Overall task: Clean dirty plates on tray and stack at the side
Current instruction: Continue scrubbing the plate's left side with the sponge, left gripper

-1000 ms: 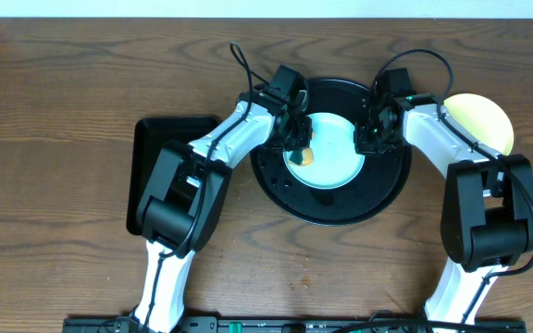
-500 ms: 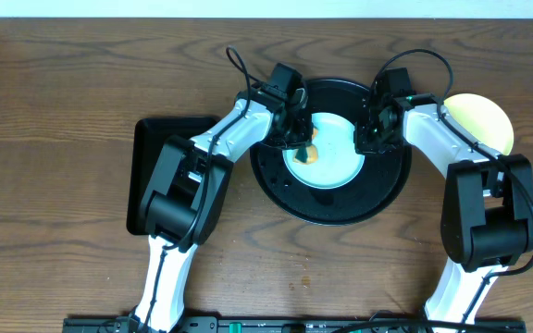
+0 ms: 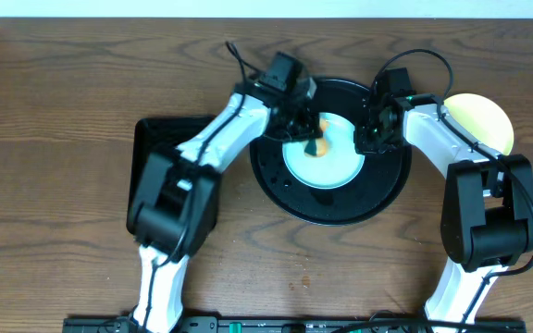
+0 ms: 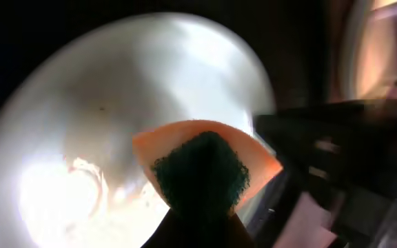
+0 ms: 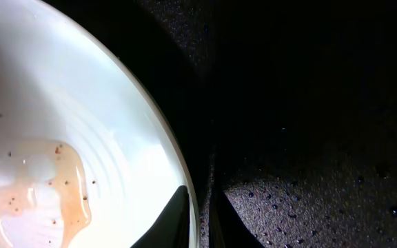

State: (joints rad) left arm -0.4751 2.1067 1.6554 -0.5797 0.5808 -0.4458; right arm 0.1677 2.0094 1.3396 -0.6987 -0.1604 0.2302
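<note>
Pale mint-blue plate (image 3: 336, 162) on round black tray (image 3: 331, 211), watery brown smear (image 5: 40, 186), left gripper (image 3: 310, 141) clenched on orange-green sponge (image 4: 202, 169), right gripper (image 3: 370, 141) pinching its rim, yellow plate (image 3: 484, 120) beside tray.

Overhead: high above, facing straight down, far enough to take in the whole tabletop (image 3: 63, 92).
Left wrist: very near and blurred, looking down onto the plate (image 4: 102, 117) past a sponge (image 4: 202, 169).
Right wrist: very near, aimed at the plate's rim and the tray (image 5: 309, 207).
Shared: the plate shows in all three views.
</note>
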